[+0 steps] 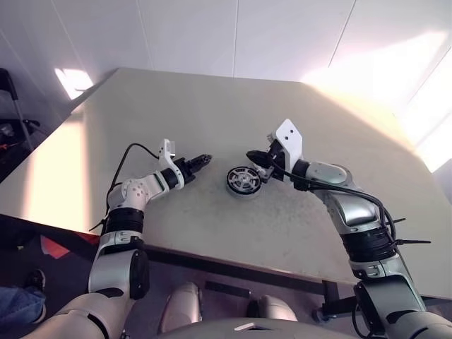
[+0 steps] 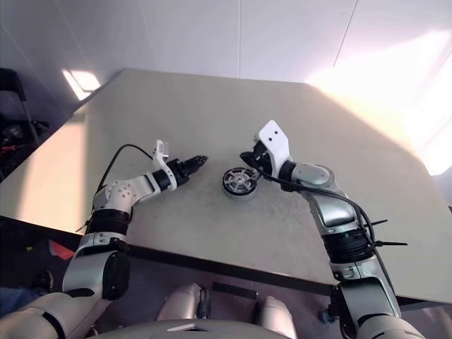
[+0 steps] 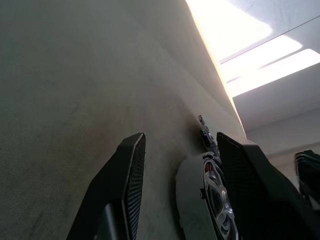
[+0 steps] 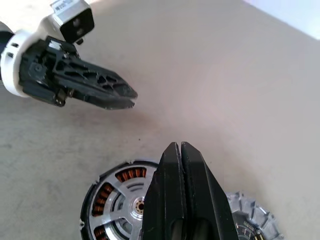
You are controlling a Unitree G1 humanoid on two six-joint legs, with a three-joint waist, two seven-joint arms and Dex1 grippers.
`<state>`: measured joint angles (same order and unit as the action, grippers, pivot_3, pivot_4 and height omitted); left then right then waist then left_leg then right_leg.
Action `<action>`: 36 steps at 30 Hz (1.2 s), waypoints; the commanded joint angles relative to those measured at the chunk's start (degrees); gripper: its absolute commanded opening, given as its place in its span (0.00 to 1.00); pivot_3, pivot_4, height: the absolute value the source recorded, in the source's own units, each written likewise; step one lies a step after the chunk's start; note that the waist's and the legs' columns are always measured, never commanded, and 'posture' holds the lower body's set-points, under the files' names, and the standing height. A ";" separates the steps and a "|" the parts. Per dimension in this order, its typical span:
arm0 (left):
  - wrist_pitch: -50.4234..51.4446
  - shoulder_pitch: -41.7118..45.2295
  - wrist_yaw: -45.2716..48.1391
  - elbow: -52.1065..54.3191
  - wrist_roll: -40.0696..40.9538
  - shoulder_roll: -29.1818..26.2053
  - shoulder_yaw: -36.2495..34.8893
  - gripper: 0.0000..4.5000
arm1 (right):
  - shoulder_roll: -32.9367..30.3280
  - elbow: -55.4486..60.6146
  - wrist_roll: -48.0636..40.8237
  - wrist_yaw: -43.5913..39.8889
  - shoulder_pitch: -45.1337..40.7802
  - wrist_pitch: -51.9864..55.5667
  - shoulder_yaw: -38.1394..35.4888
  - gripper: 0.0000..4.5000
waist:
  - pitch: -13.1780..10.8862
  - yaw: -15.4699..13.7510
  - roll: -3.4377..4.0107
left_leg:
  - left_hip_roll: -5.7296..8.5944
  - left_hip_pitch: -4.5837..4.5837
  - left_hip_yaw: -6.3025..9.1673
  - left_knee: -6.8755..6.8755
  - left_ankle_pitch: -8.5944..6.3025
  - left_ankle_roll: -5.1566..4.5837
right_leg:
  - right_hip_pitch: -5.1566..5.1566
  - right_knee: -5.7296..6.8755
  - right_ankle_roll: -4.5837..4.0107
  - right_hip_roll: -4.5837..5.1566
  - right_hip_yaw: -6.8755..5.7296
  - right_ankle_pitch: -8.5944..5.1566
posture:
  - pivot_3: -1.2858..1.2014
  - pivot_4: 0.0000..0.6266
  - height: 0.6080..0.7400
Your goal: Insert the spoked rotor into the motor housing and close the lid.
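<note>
Table (image 1: 212, 120): beige top, bare apart from the motor parts near its middle. A black cable (image 1: 131, 152) loops from the left forearm over the near-left part of the top.
Off-table clutter: dark stand and gear (image 1: 14, 127) beyond the left edge, well apart from the work.
Motor housing (image 4: 107, 195): lies flat on the table between the two grippers, open face up. Coppery windings show in the gaps around its inner ring.
Spoked rotor (image 4: 127, 197): seated inside the housing, silver spokes and hub facing up, axis upright. Rim level with the housing as far as can be told.
Lid (image 4: 252, 220): silvery ribbed disc lying flat just beside the housing, on the side toward the right arm. Its edge is close to the housing; cannot tell whether they touch. Not on the housing.
Left gripper (image 1: 201, 161): fingers parted, nothing between them. Near the housing on its left, apart from it, pointing roughly level toward it. From its wrist view the housing sits just past one finger (image 3: 125, 185).
Right gripper (image 1: 253, 157): fingers pressed together, clenched on nothing. Tip hangs just above the housing's right edge, partly hiding rotor and lid from its wrist view.
Obstruction: none between lid and housing.
</note>
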<state>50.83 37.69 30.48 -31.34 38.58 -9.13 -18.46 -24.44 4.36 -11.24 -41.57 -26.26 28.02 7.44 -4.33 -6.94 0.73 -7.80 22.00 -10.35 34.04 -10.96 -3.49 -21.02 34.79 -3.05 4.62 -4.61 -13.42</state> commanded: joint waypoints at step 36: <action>-4.57 -1.74 1.41 0.77 -2.20 1.24 0.70 0.54 | -23.45 -20.80 27.09 -28.07 -20.72 -47.88 19.50 0.41 | -0.06 1.35 -0.05 | -0.02 0.17 0.01 0.23 -0.02 -0.27 | -0.06 0.09 -0.02 0.00 -0.03 0.01 | 0.52 0.00 1.00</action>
<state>47.01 36.36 31.98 -32.99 35.91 -8.12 -17.57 -48.49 -15.66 14.52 -68.76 -44.78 -16.08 26.12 -4.39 -5.59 0.68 -7.82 22.22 -10.34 34.29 -10.96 -3.87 -21.11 34.88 -3.07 4.62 -4.65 -13.41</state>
